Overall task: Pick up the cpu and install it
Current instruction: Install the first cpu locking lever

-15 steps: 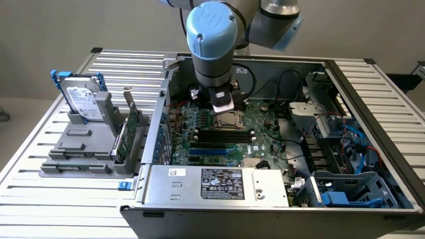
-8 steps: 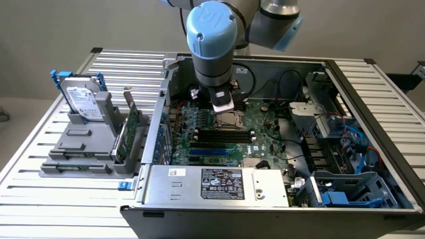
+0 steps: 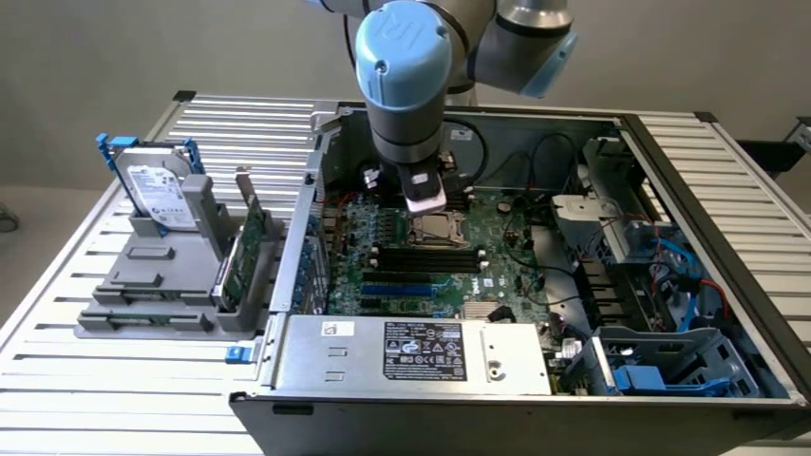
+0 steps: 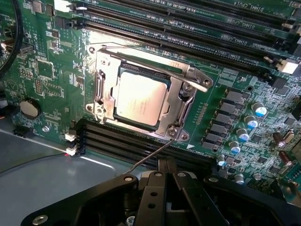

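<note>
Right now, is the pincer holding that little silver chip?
No, the cpu lies in its socket on the motherboard, apart from the shut pincer.

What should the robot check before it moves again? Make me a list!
1. The cpu is in its socket: ok, it lies flat inside the metal frame.
2. Nothing lies on top of the cpu: ok, its silvery top is bare.
3. The gripper is free: ok, it is shut with nothing between its fingers and hangs apart from the cpu.
4. The socket lever is locked down: cannot tell.
5. The hard drive is out of the way: ok, it stands in the grey holder outside the case, at the exterior view's left.
</note>
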Robot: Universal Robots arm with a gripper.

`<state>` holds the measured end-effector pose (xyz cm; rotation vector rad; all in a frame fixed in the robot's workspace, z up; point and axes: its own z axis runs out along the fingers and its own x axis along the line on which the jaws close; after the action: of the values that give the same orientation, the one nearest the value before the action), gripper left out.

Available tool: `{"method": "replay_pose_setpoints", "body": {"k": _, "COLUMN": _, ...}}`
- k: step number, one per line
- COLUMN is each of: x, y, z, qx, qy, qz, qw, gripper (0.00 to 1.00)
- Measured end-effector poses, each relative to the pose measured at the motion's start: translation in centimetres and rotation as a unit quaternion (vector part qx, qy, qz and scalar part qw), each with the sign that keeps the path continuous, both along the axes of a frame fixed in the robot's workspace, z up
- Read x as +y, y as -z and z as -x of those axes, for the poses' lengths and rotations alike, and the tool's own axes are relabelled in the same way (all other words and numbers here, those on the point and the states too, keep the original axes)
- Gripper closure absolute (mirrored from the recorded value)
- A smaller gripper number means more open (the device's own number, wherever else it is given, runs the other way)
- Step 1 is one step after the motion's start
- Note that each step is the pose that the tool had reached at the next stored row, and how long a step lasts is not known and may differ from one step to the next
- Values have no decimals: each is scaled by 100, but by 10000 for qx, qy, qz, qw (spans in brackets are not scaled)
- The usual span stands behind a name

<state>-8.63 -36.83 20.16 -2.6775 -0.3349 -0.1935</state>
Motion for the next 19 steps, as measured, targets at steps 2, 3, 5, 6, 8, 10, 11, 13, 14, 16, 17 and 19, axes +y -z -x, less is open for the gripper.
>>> {"method": "replay_pose_setpoints", "body": {"k": 2, "x": 15, "y": 0, "z": 4, "qx": -36, "qy": -3, "qz": 51, "qw": 10000, "gripper": 89}}
{"method": "replay_pose_setpoints", "body": {"k": 3, "x": 22, "y": 0, "z": 8, "qx": -60, "qy": -6, "qz": 82, "qw": 9999, "gripper": 89}}
{"method": "replay_pose_setpoints", "body": {"k": 5, "x": 35, "y": 0, "z": 15, "qx": -124, "qy": -15, "qz": 135, "qw": 9998, "gripper": 89}}
{"method": "replay_pose_setpoints", "body": {"k": 6, "x": 39, "y": -1, "z": 18, "qx": -151, "qy": -20, "qz": 153, "qw": 9998, "gripper": 89}}
{"method": "replay_pose_setpoints", "body": {"k": 8, "x": 41, "y": -4, "z": 26, "qx": -176, "qy": -33, "qz": 167, "qw": 9997, "gripper": 89}}
{"method": "replay_pose_setpoints", "body": {"k": 10, "x": 43, "y": -10, "z": 32, "qx": -182, "qy": -41, "qz": 170, "qw": 9997, "gripper": 89}}
{"method": "replay_pose_setpoints", "body": {"k": 11, "x": 45, "y": -14, "z": 34, "qx": -183, "qy": -44, "qz": 171, "qw": 9997, "gripper": 89}}
{"method": "replay_pose_setpoints", "body": {"k": 13, "x": 53, "y": -19, "z": 39, "qx": -185, "qy": -61, "qz": 172, "qw": 9997, "gripper": 89}}
{"method": "replay_pose_setpoints", "body": {"k": 14, "x": 59, "y": -19, "z": 42, "qx": -185, "qy": -71, "qz": 172, "qw": 9997, "gripper": 89}}
{"method": "replay_pose_setpoints", "body": {"k": 16, "x": 64, "y": -19, "z": 44, "qx": -188, "qy": -87, "qz": 171, "qw": 9996, "gripper": 89}}
{"method": "replay_pose_setpoints", "body": {"k": 17, "x": 64, "y": -20, "z": 45, "qx": -190, "qy": -95, "qz": 172, "qw": 9996, "gripper": 89}}
{"method": "replay_pose_setpoints", "body": {"k": 19, "x": 65, "y": -20, "z": 45, "qx": -198, "qy": -102, "qz": 177, "qw": 9996, "gripper": 89}}
